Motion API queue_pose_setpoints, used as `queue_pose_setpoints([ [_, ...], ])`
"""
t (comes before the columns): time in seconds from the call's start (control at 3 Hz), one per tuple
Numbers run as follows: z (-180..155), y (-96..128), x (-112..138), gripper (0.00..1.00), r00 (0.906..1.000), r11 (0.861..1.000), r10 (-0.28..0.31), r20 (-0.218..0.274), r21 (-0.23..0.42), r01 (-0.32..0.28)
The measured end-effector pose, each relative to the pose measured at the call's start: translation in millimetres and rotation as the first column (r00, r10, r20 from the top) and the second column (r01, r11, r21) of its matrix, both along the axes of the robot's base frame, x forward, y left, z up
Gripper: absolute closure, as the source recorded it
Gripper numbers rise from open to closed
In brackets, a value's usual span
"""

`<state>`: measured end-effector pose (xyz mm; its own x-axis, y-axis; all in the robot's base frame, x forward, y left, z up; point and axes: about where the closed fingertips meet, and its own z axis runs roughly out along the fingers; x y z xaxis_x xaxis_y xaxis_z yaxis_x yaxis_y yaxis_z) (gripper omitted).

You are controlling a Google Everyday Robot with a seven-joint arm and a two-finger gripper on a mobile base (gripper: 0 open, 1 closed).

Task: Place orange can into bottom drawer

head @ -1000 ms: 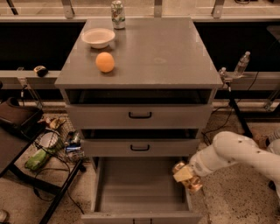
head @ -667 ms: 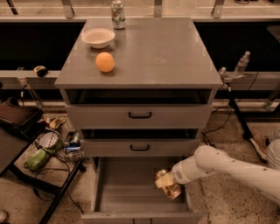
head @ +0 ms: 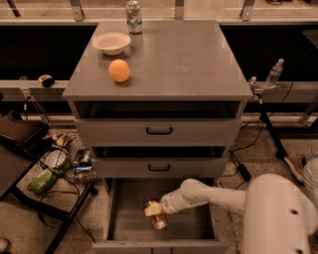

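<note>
shiny golden-orange metal can (head: 159,221) is inside the open deep grey metal bottom drawer (head: 124,223), roughly mid-drawer and towards the front, tilted. we can't tell if its base touches the drawer floor or hangs just above it.

pale two-finger gripper (head: 153,210) sits on the can's upper left side, and we read the claw as clamped on the can. the white arm (head: 208,196) comes in from the right over the drawer's side wall.

we judge this to be the release step, with transport basically done. to do it well:
- lower until the base is on the floor before we let go. that thin can would tip or roll if dropped.
- open the fingers fully and pause, then lift straight up so a pad doesn't drag the can over.
- on the way out, watch the front of the shallower grey middle drawer with the black handle (head: 159,167) right above. there is little headroom, so we retract out and to the right, not straight up.
- keep the forearm off the drawer's right wall.

nothing up top matters here: round matte orange fruit (head: 119,70), white bowl (head: 111,42) and green-and-white can (head: 133,10) on the grey cabinet top (head: 189,54) are well apart from the work.
</note>
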<state>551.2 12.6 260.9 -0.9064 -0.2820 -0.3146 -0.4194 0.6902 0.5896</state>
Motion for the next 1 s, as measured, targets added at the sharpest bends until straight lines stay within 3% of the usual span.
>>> queue_pose_setpoints([
  [0.33, -77, 39, -1, 1.0, 0.9912, 0.999, -0.018, -0.131, -0.033, 0.014],
  [0.67, -132, 60, -14, 1.0, 0.9681, 0.996, -0.049, -0.246, -0.087, 0.029],
  [1.0, -135, 65, -14, 0.81, 0.9684, 0.996, -0.047, -0.245, -0.086, 0.027],
])
